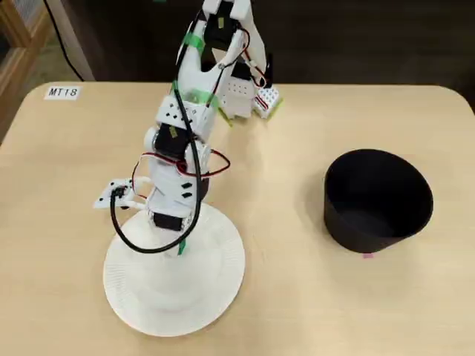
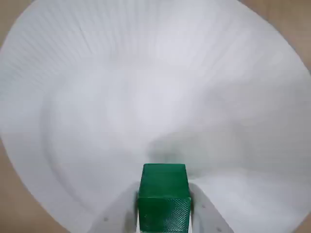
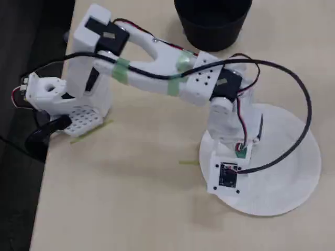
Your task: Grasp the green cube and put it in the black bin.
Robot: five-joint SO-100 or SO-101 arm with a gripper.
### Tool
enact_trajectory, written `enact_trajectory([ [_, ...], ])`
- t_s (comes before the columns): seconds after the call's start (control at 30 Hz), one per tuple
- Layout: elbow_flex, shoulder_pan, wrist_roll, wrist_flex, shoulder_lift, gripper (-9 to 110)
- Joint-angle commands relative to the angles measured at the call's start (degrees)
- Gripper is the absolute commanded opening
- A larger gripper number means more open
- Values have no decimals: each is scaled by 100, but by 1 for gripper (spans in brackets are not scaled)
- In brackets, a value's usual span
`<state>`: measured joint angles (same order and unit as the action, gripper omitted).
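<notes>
Where the wrist view looks straight down, the green cube [image 2: 164, 196] sits at the bottom edge, pinched between the two white fingers [image 2: 206, 213] of the gripper [image 2: 164, 213], over the white plate [image 2: 146, 87]. Its faces are a deep, bright green; the upper face is smooth, while the face nearest the camera carries a fine ribbed texture. Nothing else lies on the plate, whose fluted rim fans outward and whose edge gives way to tan table at the corners.

Neither fixed view shows the whole cube: the wrist and its cabling cover most of it. There the gripper [image 1: 178, 248] points down onto the plate [image 1: 215, 289], only a strip of green visible beside its tip, and from the other side the wrist camera board [image 3: 226, 177] hides the fingertips over the plate [image 3: 293, 167].

Well apart from the plate stands the black bin [image 1: 378, 199], upright on the table [image 1: 297, 297], its interior dark and apparently empty. In the other fixed view the bin [image 3: 212, 21] is cut off by the top edge, so only its lower wall shows. A small label [image 1: 62, 93] lies at the table's far corner.
</notes>
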<state>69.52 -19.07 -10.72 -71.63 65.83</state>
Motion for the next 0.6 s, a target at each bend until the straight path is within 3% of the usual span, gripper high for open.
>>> enact_trajectory([
  [0.0, -1389, 88, 141, -1415, 519, 0],
  [0.2, -4078, 387, 527, -3463, 677, 0],
  [0.4, -3182, 1301, 1195, -3463, 2373, 0],
  [0.57, -2927, 3173, 1433, -3463, 2452, 0],
])
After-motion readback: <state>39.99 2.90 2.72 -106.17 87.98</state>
